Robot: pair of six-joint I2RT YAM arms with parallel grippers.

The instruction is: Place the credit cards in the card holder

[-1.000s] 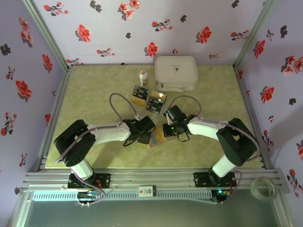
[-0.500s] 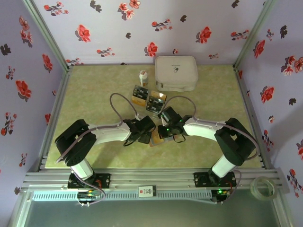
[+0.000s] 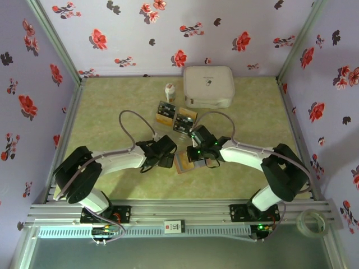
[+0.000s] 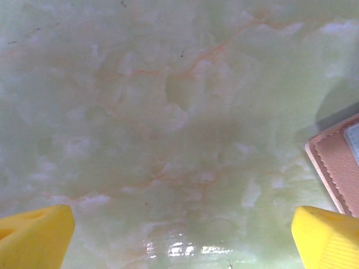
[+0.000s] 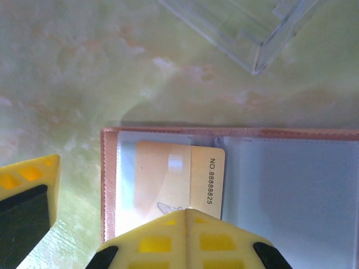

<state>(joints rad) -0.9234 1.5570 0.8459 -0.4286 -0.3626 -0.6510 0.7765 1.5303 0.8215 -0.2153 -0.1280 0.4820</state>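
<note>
Free counter (image 3: 106,117) wide at left and right flanks. Centre blocked by credit cards (image 3: 177,119), card holder (image 3: 183,164), left arm (image 3: 120,158), right arm (image 3: 241,151). Rear narrowed by white case (image 3: 208,87), small bottle (image 3: 169,91) apparently just beside it.

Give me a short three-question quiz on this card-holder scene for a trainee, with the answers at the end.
1. True or false: the left gripper hangs over bare table with its jaws wide apart.
2. In the right wrist view, what shows inside the open card holder? A) a gold-orange card B) a black card C) a white bottle
3. Fill in: in the top view, the loose cards lie between the arms and a big white ____.

Key: 1 true; 2 A; 3 case.
</note>
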